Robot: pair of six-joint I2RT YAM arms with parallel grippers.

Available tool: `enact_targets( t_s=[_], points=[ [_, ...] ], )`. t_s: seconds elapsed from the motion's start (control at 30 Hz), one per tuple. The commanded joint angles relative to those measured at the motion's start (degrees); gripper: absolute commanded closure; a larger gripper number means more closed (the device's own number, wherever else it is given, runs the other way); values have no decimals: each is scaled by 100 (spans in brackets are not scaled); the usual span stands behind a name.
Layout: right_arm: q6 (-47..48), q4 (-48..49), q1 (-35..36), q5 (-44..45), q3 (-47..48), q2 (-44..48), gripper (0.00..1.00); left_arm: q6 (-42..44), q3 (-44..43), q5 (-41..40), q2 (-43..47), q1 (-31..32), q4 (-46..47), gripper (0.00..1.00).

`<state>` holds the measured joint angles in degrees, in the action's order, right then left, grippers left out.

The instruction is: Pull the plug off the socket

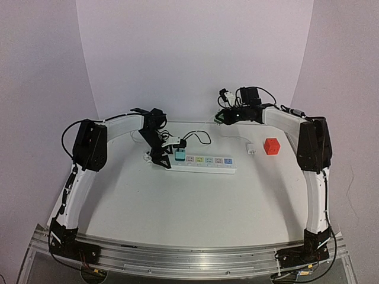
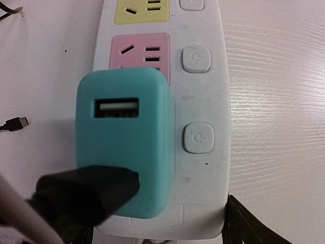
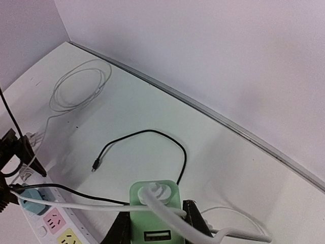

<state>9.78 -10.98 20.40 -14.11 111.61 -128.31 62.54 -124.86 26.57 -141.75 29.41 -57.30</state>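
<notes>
The right gripper (image 3: 155,226) is closed on a green charger plug (image 3: 139,223), one finger against each side, with a white cable (image 3: 101,207) coming off the plug's top. In the overhead view this gripper (image 1: 224,117) hangs at the back of the table (image 1: 177,207), well apart from the power strip (image 1: 207,163). If the green plug is the one meant, I judge it already free of its outlet.

The left gripper (image 1: 159,155) sits low on the strip's left end. Its wrist view shows the fingers spread wide, one against each long edge of the power strip (image 2: 203,101), which reads as a brace on it. A teal USB charger (image 2: 122,152) is seated in the end outlet between them.

The care now is in the white cable, which trails from the green plug across toward that braced end. The right arm should carry the plug slowly and away from the strip, so the cable does not catch the teal charger or the left fingers. The left should hold firm until the slack lies clear. A loose black cable (image 3: 147,133) on the table is the other thing that could snag
</notes>
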Motion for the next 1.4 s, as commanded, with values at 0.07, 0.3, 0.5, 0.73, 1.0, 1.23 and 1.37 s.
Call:
enact_targets(
  t_s=[0.07, 0.3, 0.5, 0.73, 1.0, 1.23, 1.37],
  points=[
    [-138, -623, -445, 327, 150, -45, 100, -99, -302, 506, 113, -63, -354, 34],
    [-124, -1021, -681, 161, -183, 2, 100, -51, -364, 821, 193, -76, -330, 27],
    [29, -1404, -751, 90, -513, 180, 100, -210, -550, 1113, 262, -157, -200, 24],
    [562, -2411, -1046, -344, -693, 552, 100, -323, -610, 1292, 278, -232, -181, 23],
    [1307, -3897, -1360, -1012, -609, 521, 100, -303, -439, 1268, 276, -260, -221, 20],
    [2127, -5009, -1451, -1154, -644, 277, 100, -270, 116, 877, 286, -251, -7, 22],
    [2347, -5212, -1497, -1121, -648, 47, 100, -253, 292, 769, 278, -232, 195, 23]
  ],
)
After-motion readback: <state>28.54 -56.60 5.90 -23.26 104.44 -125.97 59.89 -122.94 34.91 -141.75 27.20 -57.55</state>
